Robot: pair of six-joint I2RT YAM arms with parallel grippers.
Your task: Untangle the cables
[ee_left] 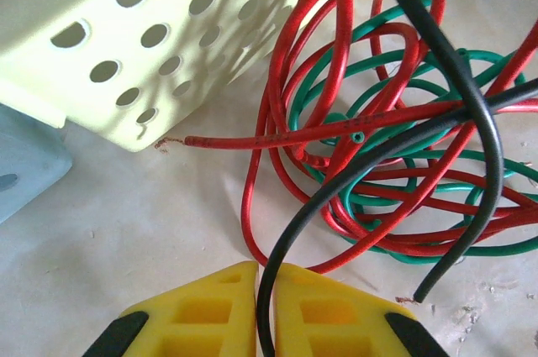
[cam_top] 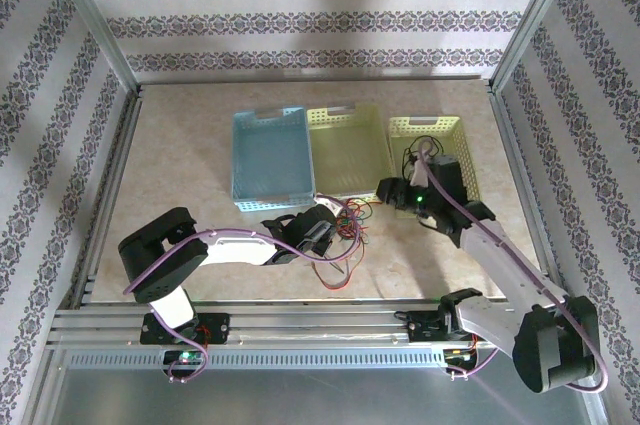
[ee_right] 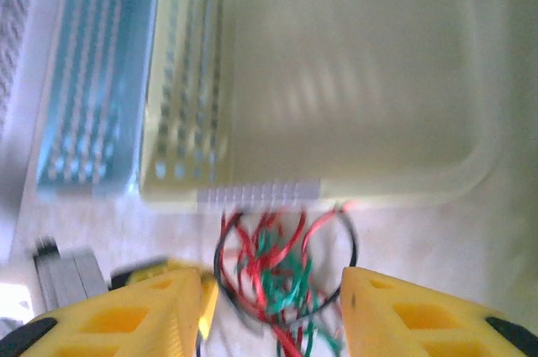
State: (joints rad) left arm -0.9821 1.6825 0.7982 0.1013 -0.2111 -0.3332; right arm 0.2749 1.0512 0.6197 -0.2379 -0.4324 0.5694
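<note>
left gripper (ee_left: 265,280) clamps tight on a black cable (ee_left: 290,244) from the red, green and black cables (ee_left: 336,133), heaped on the table (cam_top: 180,165) just near the pale yellow basket (cam_top: 350,153); right gripper (ee_right: 276,283) hovers beside them, fingers parted, holding nothing.

The top camera looks down from above and behind the arm bases (cam_top: 185,328), taking in the desk (cam_top: 200,175) with the pale yellow basket (cam_top: 348,150) near mid-frame. The left wrist camera sits very close, facing that basket's perforated corner beside the cable tangle (ee_left: 420,244). The right wrist camera, blurred, faces the basket's near wall from farther back; all three share basket and tangle
</note>
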